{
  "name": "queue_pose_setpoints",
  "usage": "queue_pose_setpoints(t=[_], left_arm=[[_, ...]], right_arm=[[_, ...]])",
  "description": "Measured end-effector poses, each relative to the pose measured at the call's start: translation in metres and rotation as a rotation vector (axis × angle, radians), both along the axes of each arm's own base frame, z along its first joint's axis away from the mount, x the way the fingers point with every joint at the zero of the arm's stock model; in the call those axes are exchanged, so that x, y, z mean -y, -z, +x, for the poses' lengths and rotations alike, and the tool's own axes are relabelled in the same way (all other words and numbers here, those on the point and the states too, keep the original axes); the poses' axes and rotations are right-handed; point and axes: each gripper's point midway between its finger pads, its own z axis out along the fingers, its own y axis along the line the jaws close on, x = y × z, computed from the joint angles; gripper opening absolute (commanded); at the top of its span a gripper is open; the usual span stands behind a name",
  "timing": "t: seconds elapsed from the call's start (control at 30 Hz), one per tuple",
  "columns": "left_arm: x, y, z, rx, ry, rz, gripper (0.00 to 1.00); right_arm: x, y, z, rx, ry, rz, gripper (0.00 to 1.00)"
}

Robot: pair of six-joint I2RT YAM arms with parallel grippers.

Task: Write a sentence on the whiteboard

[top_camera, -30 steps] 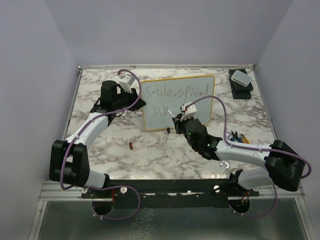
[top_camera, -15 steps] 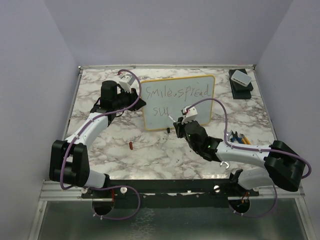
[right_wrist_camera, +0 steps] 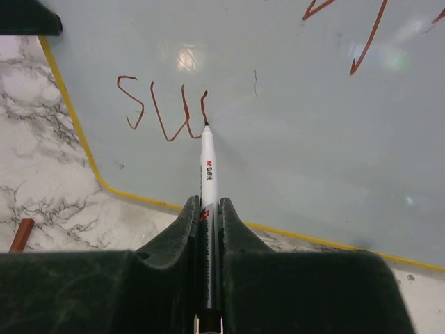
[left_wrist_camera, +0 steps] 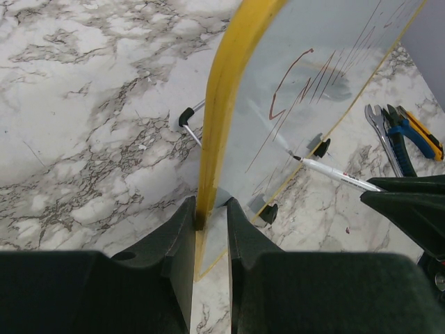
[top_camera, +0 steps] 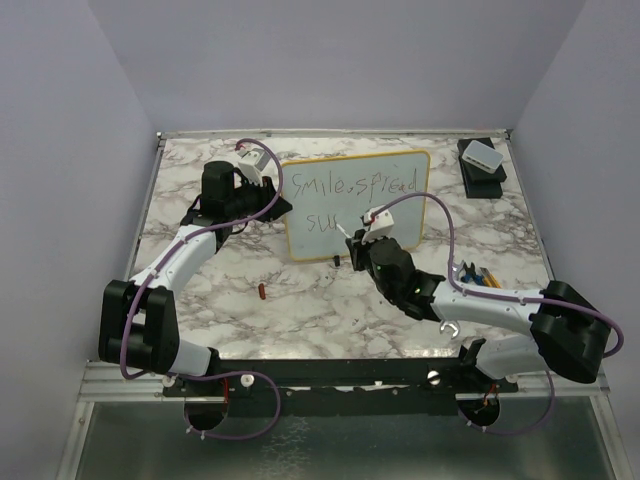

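Note:
The whiteboard (top_camera: 380,170) stands tilted on the marble table, pale face, yellow rim. The sentence (top_camera: 355,185) reads "smile, spread" on top and "su" plus a fresh stroke below (right_wrist_camera: 163,111), in dark red-brown marker. My left gripper (top_camera: 268,205) is shut on the board's left yellow rim (left_wrist_camera: 215,132). My right gripper (top_camera: 358,245) is shut on a white marker (right_wrist_camera: 208,174), its tip touching the board right after the "u". The marker also shows in the left wrist view (left_wrist_camera: 341,174).
A red marker cap (top_camera: 263,291) lies on the table in front of the board, also in the right wrist view (right_wrist_camera: 21,234). Pliers and a wrench (top_camera: 482,275) lie just behind my right forearm. A white box on a black base (top_camera: 482,160) sits at the back right.
My right gripper dipped down and came back up with the marker, adding a short stroke after "su". The left arm and the board have not moved.

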Motion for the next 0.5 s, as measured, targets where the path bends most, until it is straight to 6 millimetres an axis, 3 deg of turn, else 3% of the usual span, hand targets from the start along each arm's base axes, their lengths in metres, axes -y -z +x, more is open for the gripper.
queue_pose_setpoints(t=[0.17, 0.5], left_arm=[[0.0, 0.0, 0.0, 0.0, 0.0, 0.0, 0.09], [0.001, 0.0, 0.0, -0.001, 0.001, 0.0, 0.09]], right_arm=[[-0.002, -0.016, 0.007, 0.047, 0.013, 0.008, 0.01], [0.003, -0.025, 0.011, 0.077, 0.041, 0.002, 0.01]])
